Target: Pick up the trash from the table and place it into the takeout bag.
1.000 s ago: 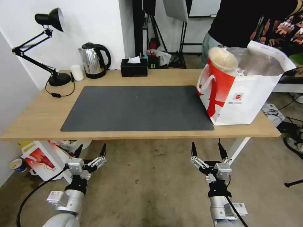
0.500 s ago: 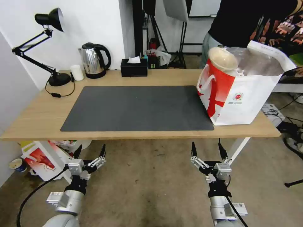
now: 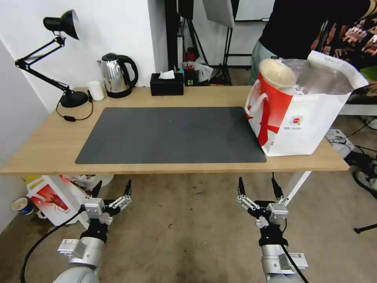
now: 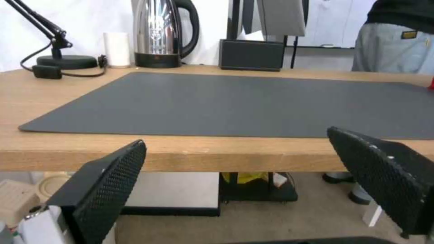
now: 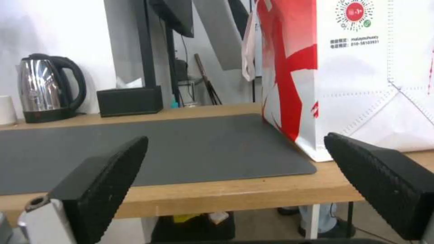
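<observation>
Takeout bag (image 3: 302,118) on table (image 3: 47,145), beyond the right gripper's (image 3: 257,188) spread jaws.

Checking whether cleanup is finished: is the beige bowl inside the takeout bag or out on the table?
In. The beige bowl leans tilted in the open mouth of the takeout bag, poking above its rim.

The light was bright, even and diffuse, with no hard shadows on the counter (image 3: 47,145). A soft shadow lay on the floor under its front edge. The kettle (image 3: 114,76) carried bright reflections on its steel side, and the foil lining of the bag (image 3: 302,118) shone pale. In the head view, straight lines bowed toward the edges. In both wrist views the near black fingers (image 4: 108,189) looked soft, and the far background was slightly blurred.
</observation>
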